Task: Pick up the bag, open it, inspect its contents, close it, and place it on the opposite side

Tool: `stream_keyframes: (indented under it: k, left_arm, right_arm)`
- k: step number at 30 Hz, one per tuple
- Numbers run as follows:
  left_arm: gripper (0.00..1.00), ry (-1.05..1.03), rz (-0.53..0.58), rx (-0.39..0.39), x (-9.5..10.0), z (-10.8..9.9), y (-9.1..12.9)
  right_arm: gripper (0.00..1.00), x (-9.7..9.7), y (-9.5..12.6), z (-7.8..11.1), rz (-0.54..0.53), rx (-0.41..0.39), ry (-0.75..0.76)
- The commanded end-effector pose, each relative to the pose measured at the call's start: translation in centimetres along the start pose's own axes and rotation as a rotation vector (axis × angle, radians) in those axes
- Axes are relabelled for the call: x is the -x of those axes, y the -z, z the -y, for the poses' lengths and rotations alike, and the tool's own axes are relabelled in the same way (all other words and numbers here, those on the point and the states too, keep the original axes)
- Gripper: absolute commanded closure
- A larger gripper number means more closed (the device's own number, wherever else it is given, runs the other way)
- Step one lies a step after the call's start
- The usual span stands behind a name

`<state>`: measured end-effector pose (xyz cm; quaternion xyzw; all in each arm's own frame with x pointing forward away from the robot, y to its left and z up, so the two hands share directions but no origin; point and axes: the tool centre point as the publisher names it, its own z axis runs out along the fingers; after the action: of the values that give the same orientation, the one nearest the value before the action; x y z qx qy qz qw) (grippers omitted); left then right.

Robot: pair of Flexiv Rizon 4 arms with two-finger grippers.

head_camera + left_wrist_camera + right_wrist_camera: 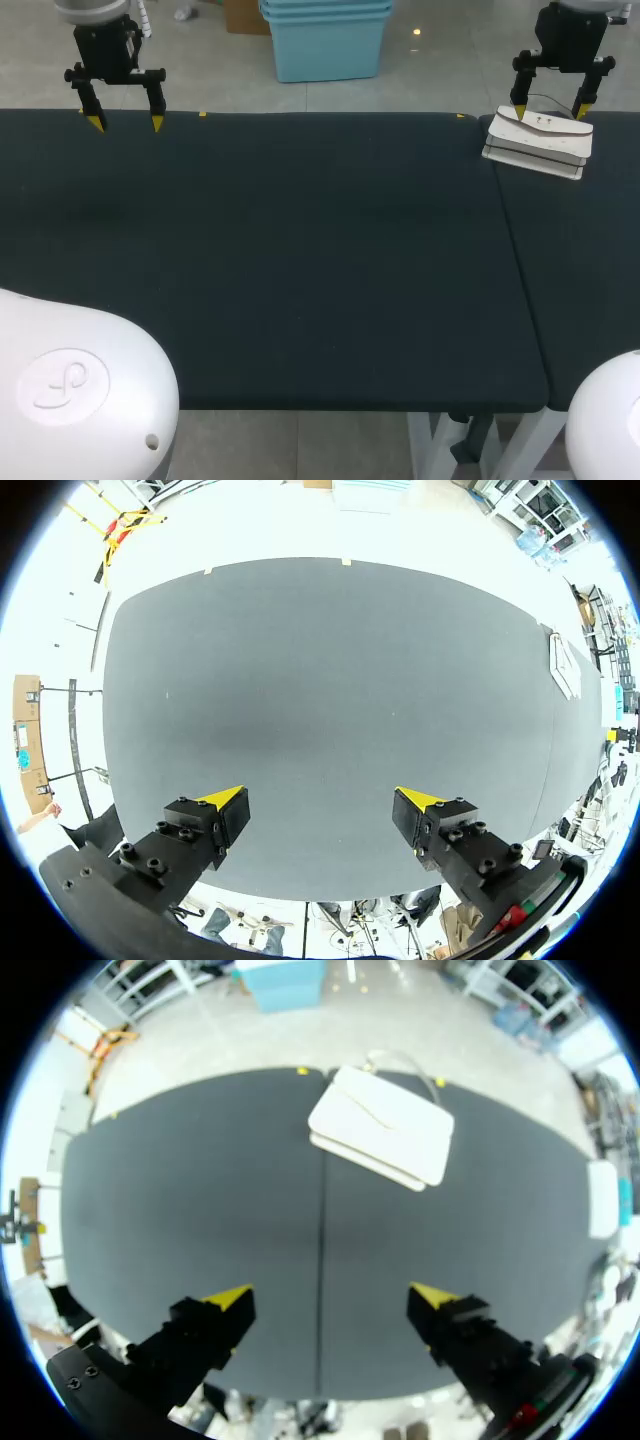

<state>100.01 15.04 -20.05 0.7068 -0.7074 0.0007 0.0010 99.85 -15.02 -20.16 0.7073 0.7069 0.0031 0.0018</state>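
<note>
Hovering with right gripper [551,112] spread wide and empty over the white bag [540,140], and with left gripper [126,122] likewise released above the far left of the table [300,250]. Lying flat and closed at the far right, hiding any contents. Judging nothing done yet, leaving lifting, opening, inspecting, closing and carrying across.

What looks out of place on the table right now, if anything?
Nothing stands out. The white bag lies flat, apparently closed, at the table's far right, slightly askew to the edge. The left tool and right tool are open and empty.
</note>
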Motion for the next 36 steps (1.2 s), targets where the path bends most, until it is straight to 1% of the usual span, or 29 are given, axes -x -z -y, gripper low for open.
stream_keyframes:
  k: [1, 14, 16, 19, 22, 23, 25, 26, 27, 28, 29, 31, 35, 36]
  left_arm:
    - [0.00, 0.000, 0.001, 0.000, 0.0, 0.0, 0.0]
    - [0.00, 0.000, 0.001, 0.000, 0.0, 0.0, 0.0]
    - [0.00, -0.041, 0.013, -0.030, -0.2, -0.3, 0.1]
    - [0.00, -0.125, -0.005, -0.081, -0.5, -0.8, 0.3]
    - [0.00, -0.230, -0.037, -0.129, -0.8, -1.4, 0.3]
    - [0.00, -0.287, -0.065, -0.147, -0.9, -1.7, 0.3]
    - [0.00, -0.368, -0.076, -0.175, -1.0, -2.2, 0.1]
    - [0.00, -0.407, -0.105, -0.184, -1.1, -2.5, 0.1]
    - [0.00, -0.439, -0.115, -0.188, -1.1, -2.7, -0.1]
    - [0.00, -0.484, -0.132, -0.204, -1.1, -2.9, -0.2]
    - [0.00, -0.510, -0.148, -0.211, -1.1, -3.1, -0.3]
    - [0.00, -0.605, -0.179, -0.242, -1.3, -3.7, -0.6]
    - [0.00, -0.772, -0.222, -0.305, -1.8, -4.9, -1.3]
    - [0.00, -0.826, -0.242, -0.331, -1.9, -5.2, -1.4]
  right_arm:
    - [0.00, 0.0, 0.1, -0.1, 0.001, -0.003, 0.000]
    - [0.00, 0.0, 0.1, -0.1, 0.001, -0.003, 0.000]
    - [0.00, 0.0, 0.1, -0.1, 0.001, -0.003, 0.000]
    - [0.00, 0.2, -0.1, -0.1, -0.007, -0.006, 0.012]
    - [0.00, 0.4, -0.2, -0.2, -0.027, 0.025, 0.044]
    - [0.00, 0.5, -0.2, -0.2, -0.034, 0.036, 0.064]
    - [0.00, 0.6, -0.2, -0.2, -0.051, 0.058, 0.134]
    - [0.00, 0.7, -0.4, -0.3, -0.055, 0.068, 0.147]
    - [0.00, 0.9, -0.5, -0.2, -0.042, 0.070, 0.167]
    - [0.00, 1.1, -0.7, -0.2, -0.045, 0.076, 0.200]
    - [0.00, 1.5, -1.0, -0.2, -0.059, 0.082, 0.200]
    - [0.00, 2.4, -1.6, -0.2, -0.050, 0.073, 0.193]
    - [0.00, 4.0, -2.6, 0.1, -0.074, 0.060, 0.161]
    - [0.00, 4.3, -2.8, 0.2, -0.077, 0.055, 0.149]
